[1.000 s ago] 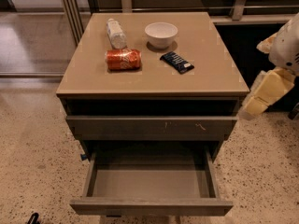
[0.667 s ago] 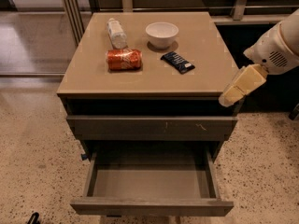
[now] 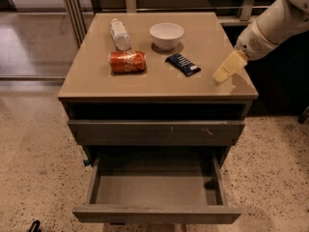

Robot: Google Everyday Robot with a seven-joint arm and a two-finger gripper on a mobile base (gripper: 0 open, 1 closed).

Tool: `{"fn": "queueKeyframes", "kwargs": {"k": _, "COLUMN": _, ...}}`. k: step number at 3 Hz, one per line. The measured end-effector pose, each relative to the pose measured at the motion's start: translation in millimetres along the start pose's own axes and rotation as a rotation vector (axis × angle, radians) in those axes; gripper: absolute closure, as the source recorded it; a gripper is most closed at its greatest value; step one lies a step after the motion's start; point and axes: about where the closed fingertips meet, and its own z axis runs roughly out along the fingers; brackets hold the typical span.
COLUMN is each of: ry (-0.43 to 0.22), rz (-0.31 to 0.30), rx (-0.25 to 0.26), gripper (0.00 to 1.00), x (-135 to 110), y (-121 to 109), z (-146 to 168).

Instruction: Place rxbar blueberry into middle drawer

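Gripper (image 3: 223, 71): cream, wedge-shaped, above the right front corner of the cabinet top (image 3: 159, 83), empty; can't tell if open or closed. Arm (image 3: 270, 25) is white, enters from upper right, angled down-left. rxbar blueberry (image 3: 183, 64) lies flat on the top, well left of the gripper; dark navy wrapper, white print not legible. White bowl (image 3: 166, 34) just behind it. Red can (image 3: 127, 61) on its side further left, label unreadable; clear bottle (image 3: 119, 34) lying behind it. Middle drawer (image 3: 157, 214) pulled out, smooth grey inside. Scratched drawer front (image 3: 157, 131) above it, closed.
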Motion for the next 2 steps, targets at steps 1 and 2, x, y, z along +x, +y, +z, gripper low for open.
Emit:
{"fn": "queueKeyframes", "kwargs": {"k": 1, "ry": 0.021, "rz": -0.035, "rx": 0.042, "gripper": 0.0, "x": -33.7, "y": -26.0, "z": 9.0}}
{"fn": "queueKeyframes", "kwargs": {"k": 2, "ry": 0.01, "rz": -0.044, "rx": 0.052, "gripper": 0.0, "x": -42.0, "y": -28.3, "z": 5.9}}
